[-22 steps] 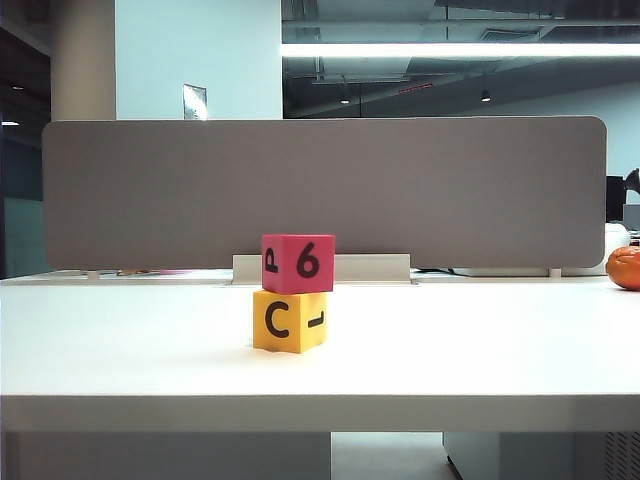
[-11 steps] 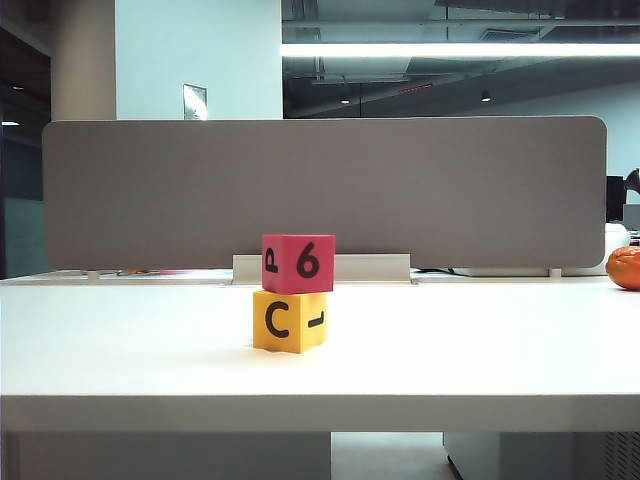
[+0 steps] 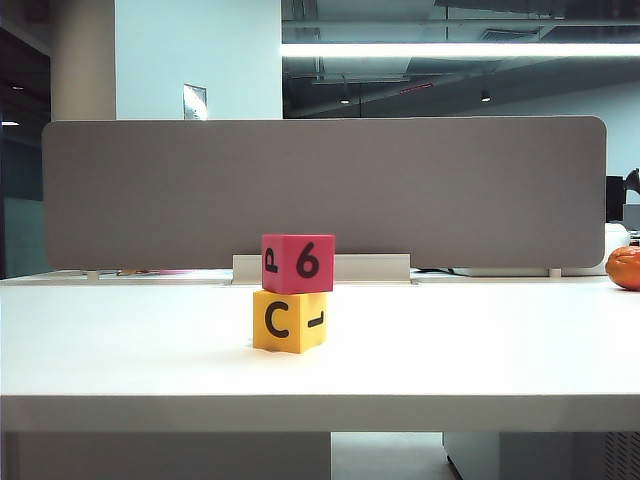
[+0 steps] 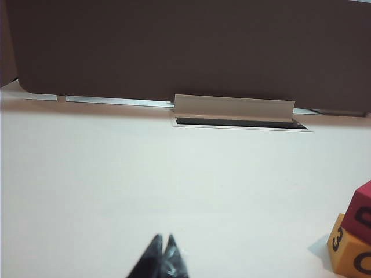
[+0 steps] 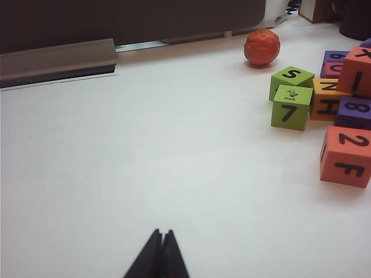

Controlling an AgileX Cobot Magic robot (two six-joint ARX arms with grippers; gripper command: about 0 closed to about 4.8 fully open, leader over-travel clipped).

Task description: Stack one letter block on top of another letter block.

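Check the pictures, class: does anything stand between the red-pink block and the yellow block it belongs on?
Nothing does. The red-pink block already sits directly on the yellow block, faces touching. Both hands are shut and apart from the stack: the left hand and the right hand are over bare table.

From my left wrist cam, my left gripper (image 4: 164, 246) hangs well above the white surface (image 4: 116, 185) with its two dark fingertips pressed together, nothing between them. Off at the edge of the frame sits the red-pink block (image 4: 360, 211), resting right on top of the yellow block (image 4: 349, 253), both partly cut off so I can't read the markings properly. Farther back there's a dark divider panel (image 4: 185, 52) with a beige bracket (image 4: 233, 108) at its base.
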